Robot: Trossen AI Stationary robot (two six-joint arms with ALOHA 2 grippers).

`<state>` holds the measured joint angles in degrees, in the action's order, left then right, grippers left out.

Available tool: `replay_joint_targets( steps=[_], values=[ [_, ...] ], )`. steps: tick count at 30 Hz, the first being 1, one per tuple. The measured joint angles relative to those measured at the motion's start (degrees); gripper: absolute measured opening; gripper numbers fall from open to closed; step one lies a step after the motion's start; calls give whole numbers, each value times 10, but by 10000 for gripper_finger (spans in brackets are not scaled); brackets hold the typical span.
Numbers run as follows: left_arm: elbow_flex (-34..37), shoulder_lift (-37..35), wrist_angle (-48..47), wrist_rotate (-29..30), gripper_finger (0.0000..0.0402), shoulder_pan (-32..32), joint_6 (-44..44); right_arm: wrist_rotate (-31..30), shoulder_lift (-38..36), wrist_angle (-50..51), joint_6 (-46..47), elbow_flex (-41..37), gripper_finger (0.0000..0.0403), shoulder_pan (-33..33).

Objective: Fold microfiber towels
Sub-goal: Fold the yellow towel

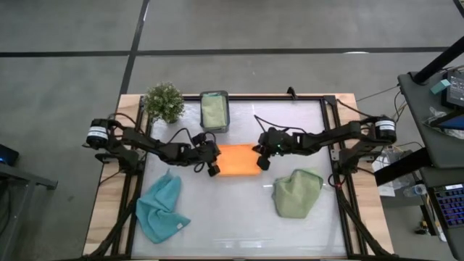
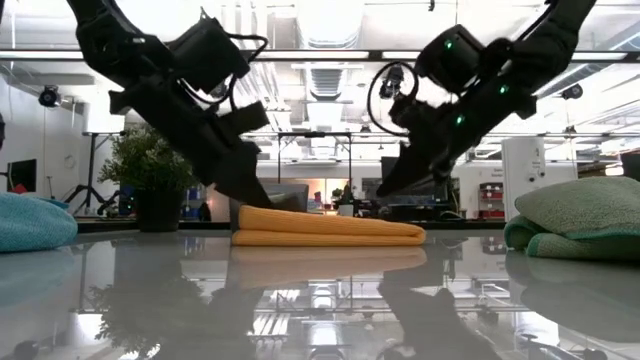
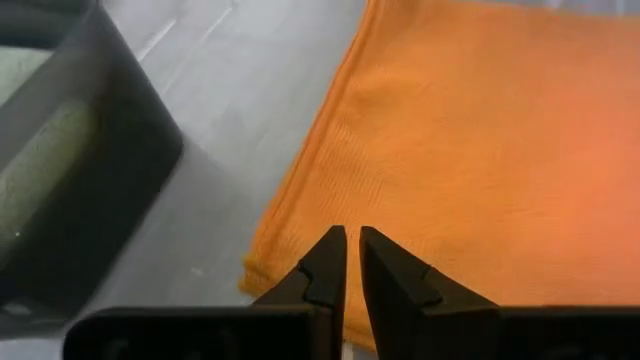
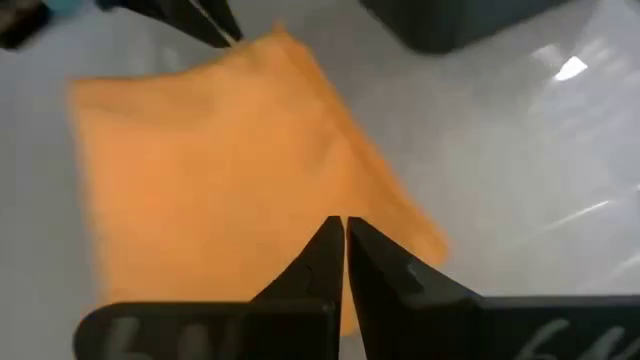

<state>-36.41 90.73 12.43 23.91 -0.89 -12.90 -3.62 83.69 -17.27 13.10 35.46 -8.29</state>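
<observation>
An orange towel [image 1: 238, 161], folded into a flat rectangle, lies at the table's middle [image 2: 330, 230]. My left gripper [image 1: 216, 164] is shut at the towel's left end, slanting down, its tips right at the towel's top edge [image 2: 258, 202]. In the left wrist view nothing is between the fingers [image 3: 352, 232]. My right gripper [image 1: 259, 156] is shut at the towel's right end and hangs clear above it in the low view [image 2: 384, 190] and the right wrist view [image 4: 342, 220]. A crumpled light blue towel [image 1: 161, 206] lies near left. A crumpled sage green towel [image 1: 297, 192] lies near right. My left gripper has its shut tips close over the orange towel's left end [image 3: 300, 200], slanting down from the table's left. I cannot tell whether they touch the cloth.
A small dark grey box [image 1: 214, 110] holding a folded green cloth stands at the far edge. A little potted plant [image 1: 164, 101] stands to its left. Bare tabletop [image 1: 232, 217] stretches along the near edge between the two crumpled towels.
</observation>
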Motion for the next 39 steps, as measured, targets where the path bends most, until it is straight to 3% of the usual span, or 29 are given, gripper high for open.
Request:
replay_joint_targets(
  steps=[4, 10, 14, 25, 34, 39],
  values=[
    [0, -19, -11, -40, 19, -8, 0, 39, -41, 60, 58, 0, 23, 0],
    [1, -25, -12, -131, 19, -20, -1, 88, -73, 134, 194, 0, 73, 0],
    [2, -25, -17, -139, 19, -26, -1, 134, -64, 141, 253, 0, 115, 0],
    [3, -25, -32, -138, 19, -25, 0, 126, 16, 94, 300, 0, 205, -13],
    [3, -25, -32, -138, 19, -25, 2, 126, 77, -17, 301, 0, 210, -19],
    [3, -25, -32, -137, 19, -25, 2, 125, 88, -32, 305, 0, 170, -19]
  ],
)
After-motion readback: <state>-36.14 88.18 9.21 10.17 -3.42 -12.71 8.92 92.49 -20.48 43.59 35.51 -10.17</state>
